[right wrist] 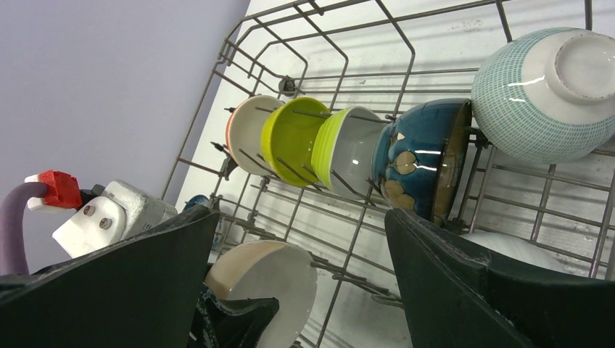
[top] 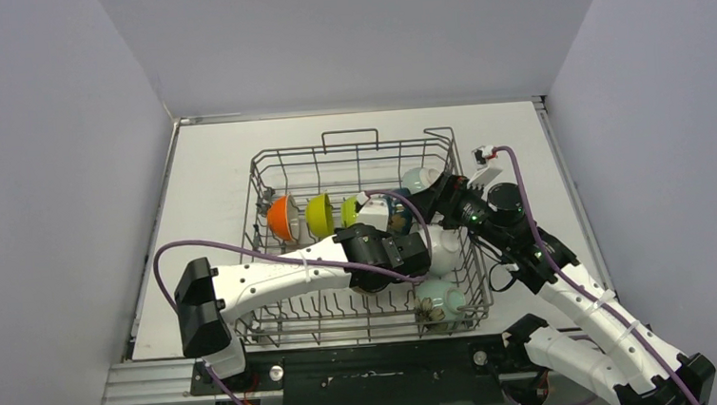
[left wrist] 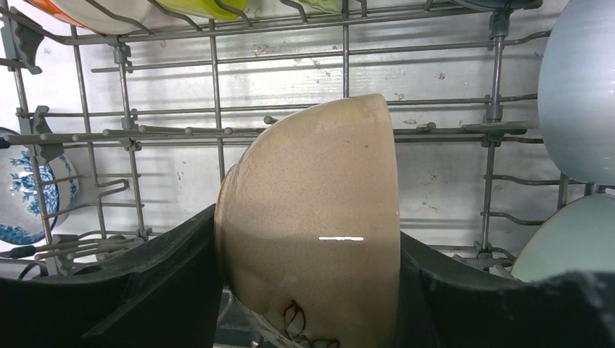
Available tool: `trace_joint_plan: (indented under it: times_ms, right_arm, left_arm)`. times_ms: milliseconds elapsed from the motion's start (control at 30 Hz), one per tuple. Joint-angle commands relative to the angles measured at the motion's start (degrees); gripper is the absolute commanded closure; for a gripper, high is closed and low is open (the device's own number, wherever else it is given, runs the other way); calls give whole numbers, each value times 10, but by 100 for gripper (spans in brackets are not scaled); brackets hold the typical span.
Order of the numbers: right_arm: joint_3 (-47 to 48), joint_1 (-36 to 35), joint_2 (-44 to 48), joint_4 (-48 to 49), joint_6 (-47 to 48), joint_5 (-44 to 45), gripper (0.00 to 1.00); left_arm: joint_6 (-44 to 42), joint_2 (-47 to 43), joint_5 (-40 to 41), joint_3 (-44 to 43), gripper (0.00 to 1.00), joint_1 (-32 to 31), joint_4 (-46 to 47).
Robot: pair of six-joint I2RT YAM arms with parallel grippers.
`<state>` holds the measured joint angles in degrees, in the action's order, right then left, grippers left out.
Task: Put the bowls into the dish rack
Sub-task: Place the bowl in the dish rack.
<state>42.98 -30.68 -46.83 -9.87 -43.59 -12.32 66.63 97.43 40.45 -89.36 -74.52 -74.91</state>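
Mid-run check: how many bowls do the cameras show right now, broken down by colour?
Orange bowl: 1
Yellow bowl: 1
Lime bowl: 1
Dark blue bowl: 1
Teal-checked bowl: 1
White bowl: 1
Pale green bowl: 1
Blue-patterned bowl: 1
Beige bowl, held in the left gripper: 1
Total: 9 bowls

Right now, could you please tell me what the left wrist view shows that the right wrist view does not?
Only the left wrist view: the beige bowl seen from its speckled outer wall, clamped by the left gripper.
Only the right wrist view: the red plug and purple cable on the left arm, the lilac wall, and the right gripper, open and empty.
Both: the dish rack, the blue-patterned bowl and the beige bowl, which the right wrist view sees from its open side.
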Motion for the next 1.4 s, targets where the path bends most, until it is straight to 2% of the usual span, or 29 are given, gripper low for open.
trace_joint_plan:
  times_ms: [0, 67, 100, 133, 167, 567, 733, 833, 967, 1067, 1367]
  right_arm:
    - [14, 3, -4, 27, 0, -10, 10]
    - [14, 3, -4, 27, 0, -10, 10]
    - [14, 3, -5, 27, 1, -10, 10]
    - [15, 3, -5, 27, 1, -10, 10]
    - [15, 3, -5, 27, 2, -10, 10]
    - [16, 3, -9, 31, 3, -15, 10]
    - [14, 3, -8, 30, 3, -16, 10]
    - [14, 3, -8, 31, 4, -17, 10]
    - [13, 3, -8, 33, 4, -19, 10]
    - [13, 3, -10, 35, 3, -21, 10]
    - [11, 3, -14, 38, 3, -25, 10]
  left_arm:
    - [-22, -8, -73, -8, 62, -11, 75]
    - [-26, -10, -75, -7, 60, -11, 78]
    - [-26, -11, -74, -8, 42, -11, 77]
    - [-26, -14, -73, -9, 32, -11, 76]
    - [-26, -15, -72, -10, 30, -12, 75]
    - [-38, -28, -94, -20, 30, -15, 96]
    - [-42, -48, -101, -12, 24, -15, 108]
    - [-44, -57, -112, -6, 16, -15, 115]
    - [-43, -61, -115, 9, 17, -15, 122]
    - [-32, -58, -110, 25, 28, -14, 116]
    - [-17, -46, -130, 73, 34, -8, 134]
